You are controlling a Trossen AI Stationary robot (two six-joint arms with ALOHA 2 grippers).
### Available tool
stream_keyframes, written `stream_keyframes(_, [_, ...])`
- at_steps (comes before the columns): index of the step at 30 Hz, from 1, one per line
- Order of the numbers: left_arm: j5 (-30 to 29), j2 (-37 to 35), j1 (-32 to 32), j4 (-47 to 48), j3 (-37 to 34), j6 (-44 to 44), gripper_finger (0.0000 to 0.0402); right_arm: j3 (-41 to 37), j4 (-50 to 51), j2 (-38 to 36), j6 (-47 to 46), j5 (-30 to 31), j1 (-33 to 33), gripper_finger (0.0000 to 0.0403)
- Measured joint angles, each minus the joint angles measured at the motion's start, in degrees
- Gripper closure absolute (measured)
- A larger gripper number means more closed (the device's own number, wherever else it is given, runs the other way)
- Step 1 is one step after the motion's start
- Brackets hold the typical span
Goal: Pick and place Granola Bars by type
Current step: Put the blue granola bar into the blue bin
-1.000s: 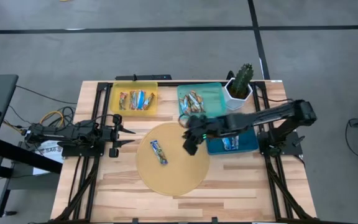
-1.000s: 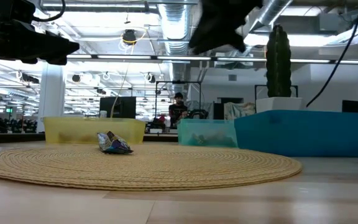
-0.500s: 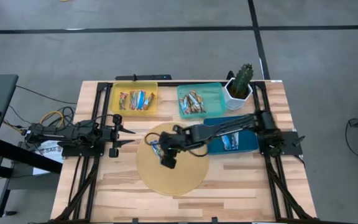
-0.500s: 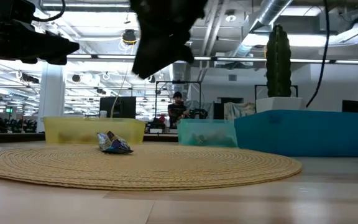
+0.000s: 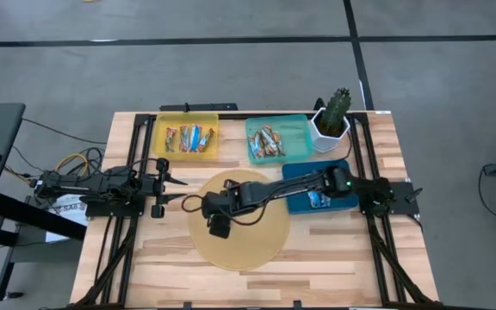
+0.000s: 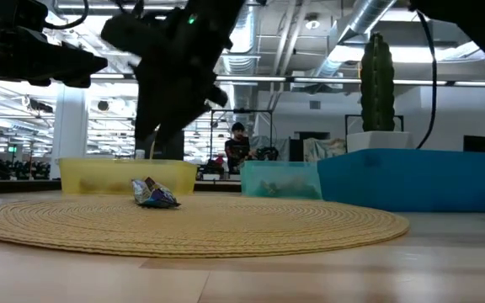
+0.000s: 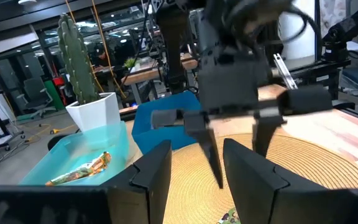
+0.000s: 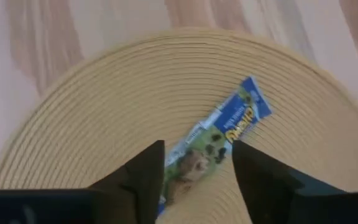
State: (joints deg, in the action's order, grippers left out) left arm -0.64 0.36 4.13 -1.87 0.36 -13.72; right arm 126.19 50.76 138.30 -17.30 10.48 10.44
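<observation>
One blue-and-white granola bar (image 8: pixel 219 134) lies flat on the round woven mat (image 5: pixel 248 245); the low view shows it too (image 6: pixel 154 194). My right gripper (image 8: pixel 197 171) hangs open above the bar, slanting down, with its fingers on either side and touching nothing. In the high view the gripper (image 5: pixel 219 222) hides the bar. My left gripper (image 5: pixel 175 182) waits open and level at the mat's left edge. More granola bars lie in the yellow tray (image 5: pixel 164 148), the teal tray (image 5: pixel 295 138) and the blue tray (image 5: pixel 343 200).
The three trays line the far and right sides of the mat. A cactus in a white pot (image 5: pixel 332 116) stands at the far right corner. Bare wood (image 5: pixel 231 284) lies between the mat and the near edge.
My right gripper has swept from the trays toward the table's left, across the mat, and come down over the bar, tipping to point more steeply down. The bar has stayed where it was.
</observation>
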Motion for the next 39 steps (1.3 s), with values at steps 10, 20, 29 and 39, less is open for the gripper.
stream_keyframes(10, [0.0, 0.0, 0.0, 0.0, 0.0, 0.0, 0.0262, 1.7, 3.4, 4.7, -12.7, 0.2, 0.0, 0.0165])
stream_keyframes(20, [0.0, 0.0, 0.0, 0.0, 0.0, 0.0, 0.0262, 1.1, 2.8, 4.6, -17.2, 3.1, 0.0, 0.0163])
stream_keyframes(29, [0.0, 0.0, 0.0, 0.0, 0.0, 0.0, 0.0262, 1.1, -1.4, 8.1, -17.3, 1.5, 0.0, 0.0163])
stream_keyframes(39, [0.0, 0.0, 0.0, 0.0, 0.0, 0.0, 0.0262, 1.0, -1.9, 8.2, -16.7, 1.6, 0.0, 0.0194])
